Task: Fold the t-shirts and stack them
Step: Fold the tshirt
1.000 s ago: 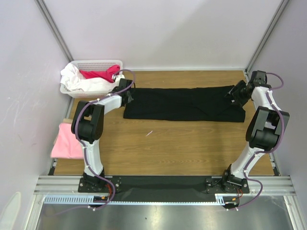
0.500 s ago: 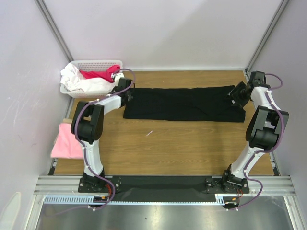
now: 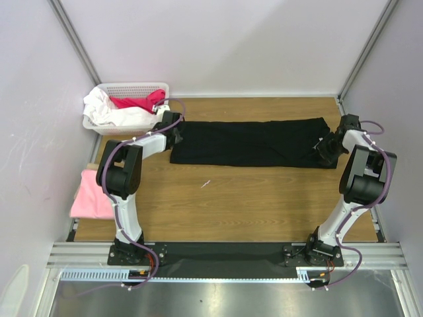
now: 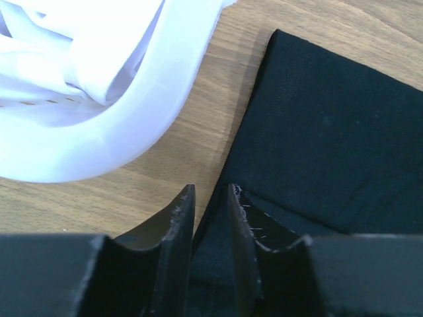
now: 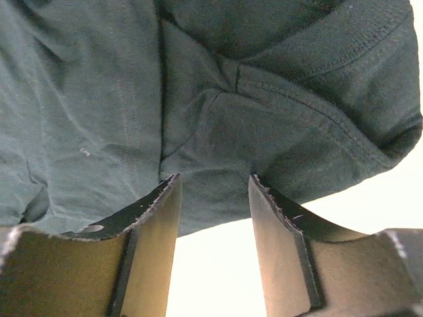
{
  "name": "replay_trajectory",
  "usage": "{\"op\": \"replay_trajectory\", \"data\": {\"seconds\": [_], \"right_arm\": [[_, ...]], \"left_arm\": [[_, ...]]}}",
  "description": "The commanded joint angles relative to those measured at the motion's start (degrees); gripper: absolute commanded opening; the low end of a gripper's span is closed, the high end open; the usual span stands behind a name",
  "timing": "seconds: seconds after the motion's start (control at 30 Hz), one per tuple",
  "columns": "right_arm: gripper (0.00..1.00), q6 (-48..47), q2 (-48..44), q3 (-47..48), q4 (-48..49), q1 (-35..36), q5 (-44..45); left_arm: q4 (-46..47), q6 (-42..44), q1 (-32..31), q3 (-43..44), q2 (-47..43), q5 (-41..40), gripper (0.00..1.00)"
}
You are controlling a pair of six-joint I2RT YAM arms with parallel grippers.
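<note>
the left gripper (image 4: 211, 193) stands narrowly parted over the left end of the large black cloth t-shirt (image 3: 251, 142). the right gripper (image 5: 213, 179) gapes, unclenched, at a hemmed fold on its right end. the shirt lies as a long band across the far side of the wooden table (image 3: 251, 198). each pincer should bite through all layers, then both lift evenly.

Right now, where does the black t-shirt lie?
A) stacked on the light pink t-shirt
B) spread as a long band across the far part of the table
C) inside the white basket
B: the black t-shirt lies flat as a long band on the table, between the left pincer and the right pincer.
</note>
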Motion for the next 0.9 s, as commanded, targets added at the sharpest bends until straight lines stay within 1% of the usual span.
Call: {"op": "replay_trajectory", "data": {"seconds": [0.0, 0.37, 0.6, 0.8, 0.87], "right_arm": [[0.50, 0.9, 1.0, -0.7, 3.3, 0.0, 1.2], [0.45, 0.7, 2.9, -2.3, 5.1, 0.0, 3.0], [0.45, 0.9, 3.4, -2.2, 5.3, 0.0, 3.3], [0.44, 1.0, 3.3, -2.0, 5.3, 0.0, 3.6], [0.44, 1.0, 3.3, -2.0, 5.3, 0.0, 3.6]], "left_arm": [[0.9, -1.4, 0.7, 0.1, -1.7, 0.9, 0.31], [1.6, -1.5, 0.7, -0.1, -1.1, 3.1, 0.33], [1.7, -1.4, 0.6, 0.1, -0.5, 3.5, 0.31], [1.5, -1.8, 0.6, -0.1, -0.1, 4.0, 0.27], [1.3, -1.9, 0.6, 0.3, 0.2, 3.9, 0.24]]}}
